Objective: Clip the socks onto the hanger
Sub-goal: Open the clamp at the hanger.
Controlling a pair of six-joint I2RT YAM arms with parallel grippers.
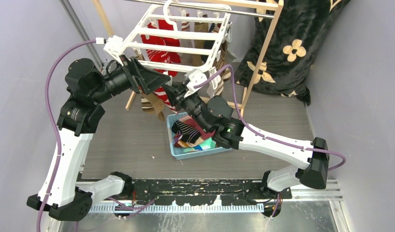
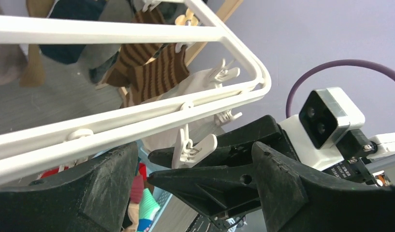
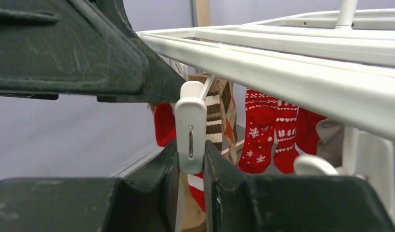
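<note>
The white hanger [image 1: 176, 34] hangs tilted from the wooden frame, with several socks clipped under it, among them red ones [image 1: 159, 50]. My right gripper [image 1: 172, 92] is shut on a white peg [image 3: 190, 128] under the hanger's near rail [image 3: 282, 48]. A red-white striped sock [image 3: 197, 186] hangs farther back, behind that peg. My left gripper [image 1: 154, 79] is open and empty, its jaws wide on either side of the right gripper's fingertips and the same peg [image 2: 193, 147]. Brown striped socks [image 2: 152, 72] and red snowflake socks [image 3: 263, 130] hang behind.
A light blue basket [image 1: 178, 152] holding several loose socks [image 1: 188, 133] sits on the table under both grippers. The wooden pole frame [image 1: 263, 53] stands behind, with a black furry cloth with cream flowers [image 1: 292, 43] draped at the back right. Walls close in on both sides.
</note>
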